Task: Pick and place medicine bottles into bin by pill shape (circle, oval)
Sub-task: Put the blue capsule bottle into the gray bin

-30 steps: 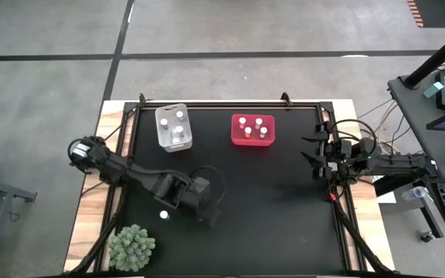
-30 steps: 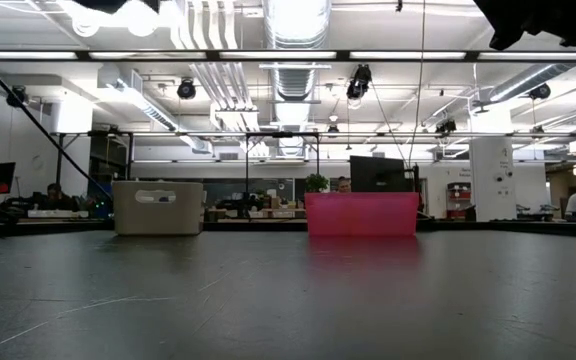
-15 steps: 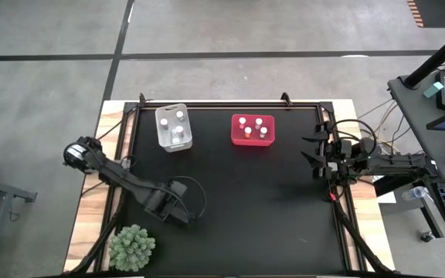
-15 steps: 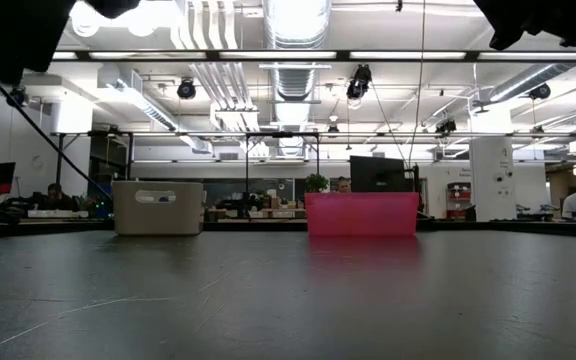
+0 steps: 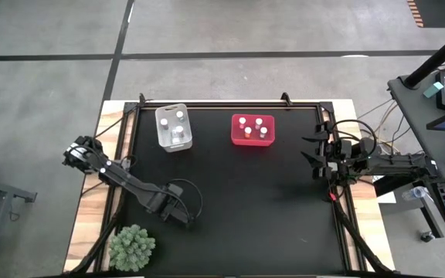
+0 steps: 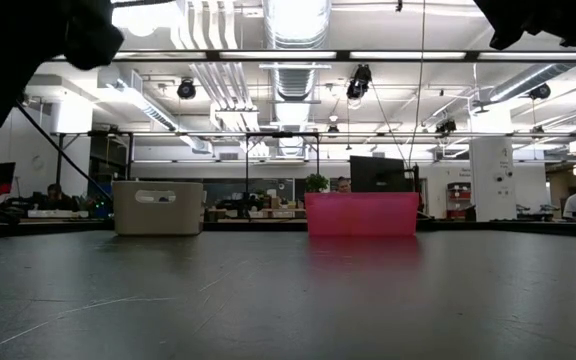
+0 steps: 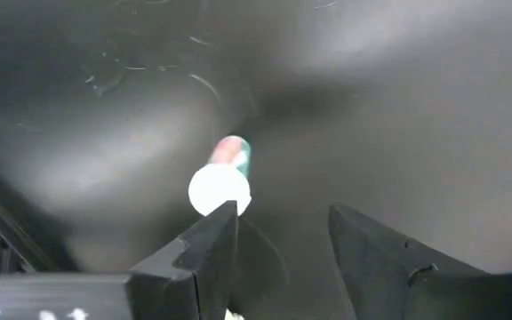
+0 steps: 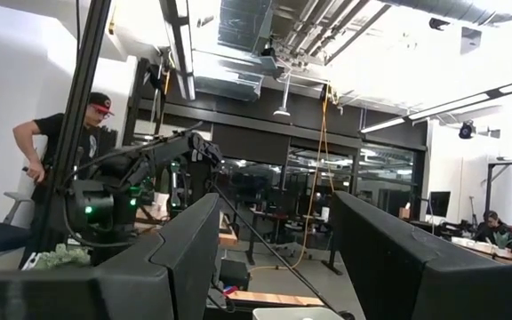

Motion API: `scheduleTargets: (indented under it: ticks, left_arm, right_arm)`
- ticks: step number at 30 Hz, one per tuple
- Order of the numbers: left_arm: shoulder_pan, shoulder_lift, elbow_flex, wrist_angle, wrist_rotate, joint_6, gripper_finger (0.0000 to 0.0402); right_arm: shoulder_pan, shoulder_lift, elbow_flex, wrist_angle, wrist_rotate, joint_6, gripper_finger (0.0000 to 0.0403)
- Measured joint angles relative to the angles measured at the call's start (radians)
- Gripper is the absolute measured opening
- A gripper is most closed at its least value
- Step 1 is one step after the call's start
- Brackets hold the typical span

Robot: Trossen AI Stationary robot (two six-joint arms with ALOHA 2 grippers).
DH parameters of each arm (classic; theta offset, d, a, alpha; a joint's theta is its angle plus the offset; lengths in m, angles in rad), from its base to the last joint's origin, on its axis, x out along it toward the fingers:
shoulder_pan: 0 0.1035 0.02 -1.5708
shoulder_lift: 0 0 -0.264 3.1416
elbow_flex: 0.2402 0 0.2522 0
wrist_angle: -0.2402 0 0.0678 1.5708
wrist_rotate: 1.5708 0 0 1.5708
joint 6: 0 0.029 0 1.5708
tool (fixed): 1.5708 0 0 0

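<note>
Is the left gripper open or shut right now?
Open: the left gripper shows a clear gap between its fingers, poised over the white-capped bottle.

Blurred bottle (image 7: 221, 182) beyond left pincer (image 7: 283, 240), hidden under arm from above

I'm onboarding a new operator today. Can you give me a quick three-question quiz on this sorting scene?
1. True or false: the left claw stands open just short of a lone white-capped bottle on the mat.
2. Which bin sits nearer the right arm's side: A) the red bin B) the clear bin C) neither?
3. Fill in: the right claw waits at the table's ____ edge, open.

Key: 1 true; 2 A; 3 right.
</note>
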Motion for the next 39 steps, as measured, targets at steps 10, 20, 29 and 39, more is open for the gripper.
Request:
scheduleTargets:
  ticks: [10,20,29,39]
  left_arm:
    - [-0.001,-0.009,-0.047,0.005,0.022,0.0,0.0197]
    - [-0.002,-0.009,-0.114,0.042,0.021,0.001,0.0262]
    - [-0.005,-0.009,-0.152,0.101,0.023,0.002,0.0229]
    - [-0.005,-0.009,-0.184,0.157,0.048,0.002,0.015]
  right_arm:
    - [0.0,0.0,0.0,0.0,0.0,-0.004,0.021]
    - [0.0,0.0,0.0,0.0,0.0,-0.01,0.021]
    - [0.0,0.001,0.0,0.0,0.0,-0.012,0.021]
    - [0.0,0.001,0.0,0.0,0.0,-0.011,0.021]
